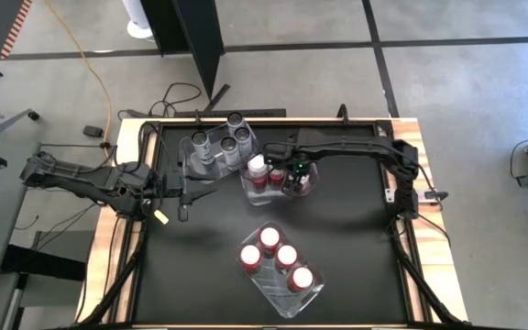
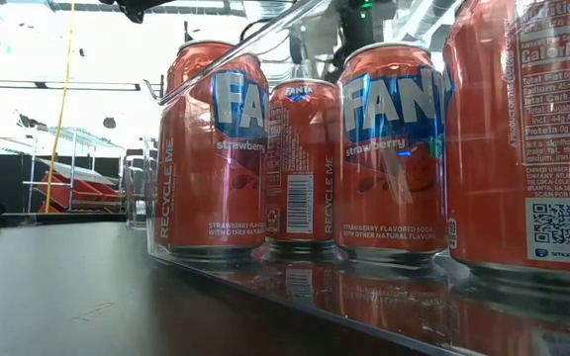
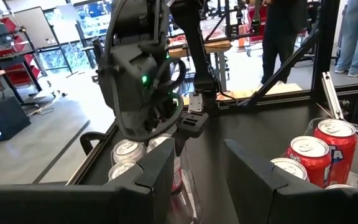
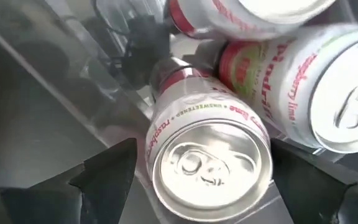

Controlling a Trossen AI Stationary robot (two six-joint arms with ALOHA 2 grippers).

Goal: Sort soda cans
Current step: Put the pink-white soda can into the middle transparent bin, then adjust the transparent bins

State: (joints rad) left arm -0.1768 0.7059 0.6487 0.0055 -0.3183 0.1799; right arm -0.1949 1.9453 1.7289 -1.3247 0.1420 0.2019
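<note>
Right end effector (image 4: 197, 171) hangs open, fingers straddling a white raspberry can (image 4: 207, 146) standing directly beneath it in the middle bin (image 1: 250, 188). I judge this the approach to a grasp; next I close on the can and lift it, clear of neighbouring cans.

High view: straight down, far, whole black table (image 1: 337, 238). Low view: tabletop level, tight against red strawberry soda cans (image 2: 211, 148) in a clear plastic bin (image 1: 282, 291). Wrist views: left looks level across the table toward the right arm, right stares closely down onto white raspberry-lime cans (image 4: 210, 152).
</note>
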